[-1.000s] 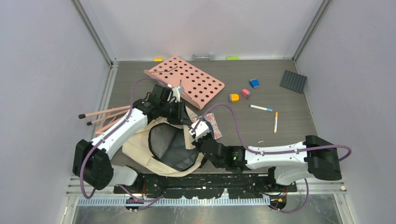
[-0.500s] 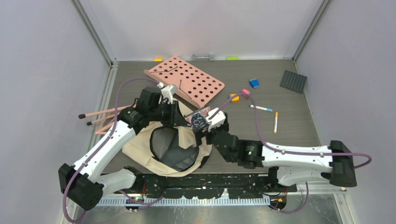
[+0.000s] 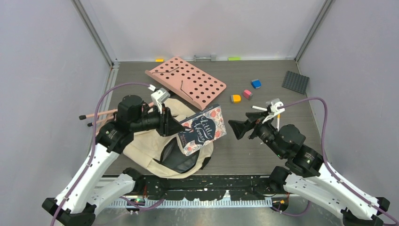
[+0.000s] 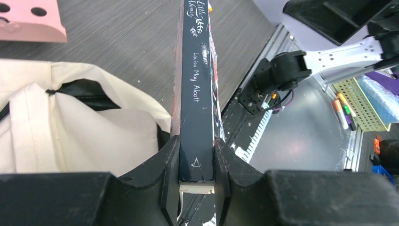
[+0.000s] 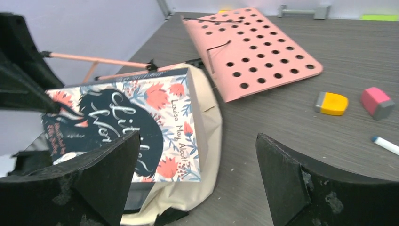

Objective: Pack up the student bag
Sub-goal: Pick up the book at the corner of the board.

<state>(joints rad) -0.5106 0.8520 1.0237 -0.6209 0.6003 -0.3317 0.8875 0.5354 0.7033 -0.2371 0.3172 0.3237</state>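
The student bag (image 3: pixel 141 147) is a cream backpack lying near the front edge, its dark mouth (image 3: pixel 176 157) open. My left gripper (image 3: pixel 175 127) is shut on the spine end of a floral book (image 3: pixel 203 128), which hangs level above the bag's mouth. In the left wrist view the dark spine (image 4: pixel 196 89) is clamped in my left gripper (image 4: pixel 196 165), with the bag (image 4: pixel 70 132) below. My right gripper (image 3: pixel 237 128) stands open to the right of the book and clear of it. The right wrist view shows the book (image 5: pixel 127 122) and bag (image 5: pixel 209 136) ahead of the right gripper (image 5: pixel 197 183).
A pink perforated board (image 3: pixel 186 82) lies behind the bag, with pink tubular legs at the left. Orange (image 3: pixel 235 98), pink (image 3: pixel 247 94) and blue (image 3: pixel 256 84) erasers, two markers (image 3: pixel 263 109) (image 3: pixel 277 123) and a dark grey plate (image 3: pixel 295 82) lie at right.
My right gripper has opened and pulled back to the right, away from the book. The book has risen and now sticks out of the left gripper over the bag.
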